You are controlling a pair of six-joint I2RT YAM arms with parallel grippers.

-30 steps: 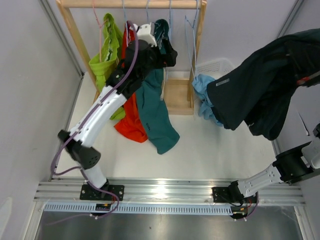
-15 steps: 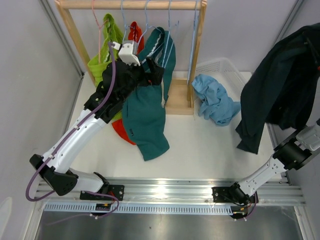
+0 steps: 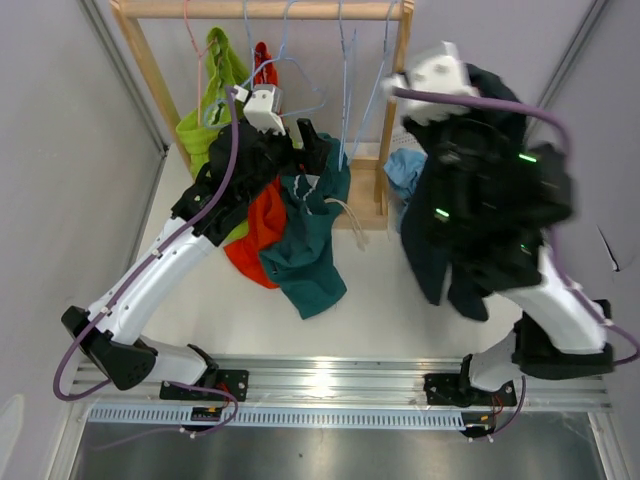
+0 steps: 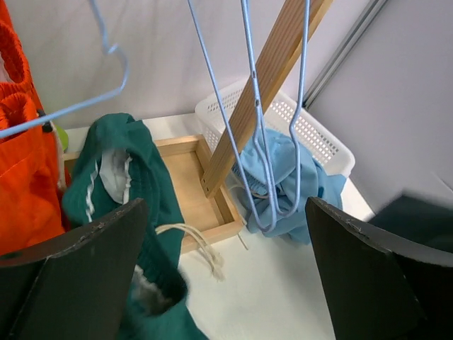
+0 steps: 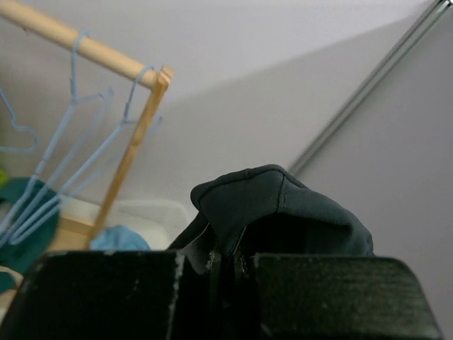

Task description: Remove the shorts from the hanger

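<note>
My right wrist view shows the right gripper (image 5: 226, 273) pinching the dark navy shorts (image 5: 276, 205). My left wrist view shows the left gripper (image 4: 223, 212) gaping wide, holding nothing, with the teal shorts (image 4: 134, 156) at lower left.

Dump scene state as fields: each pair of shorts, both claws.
lime green shorts: on a hanger, left end of wooden rack
orange-red shorts: hanging beside the lime pair
teal shorts: slumped low at the rack base, below bare blue hangers
light blue shorts: heaped against white basket
dark navy shorts: hanging from right claw
left claw: open, beside teal shorts
right claw: shut on dark navy shorts
</note>
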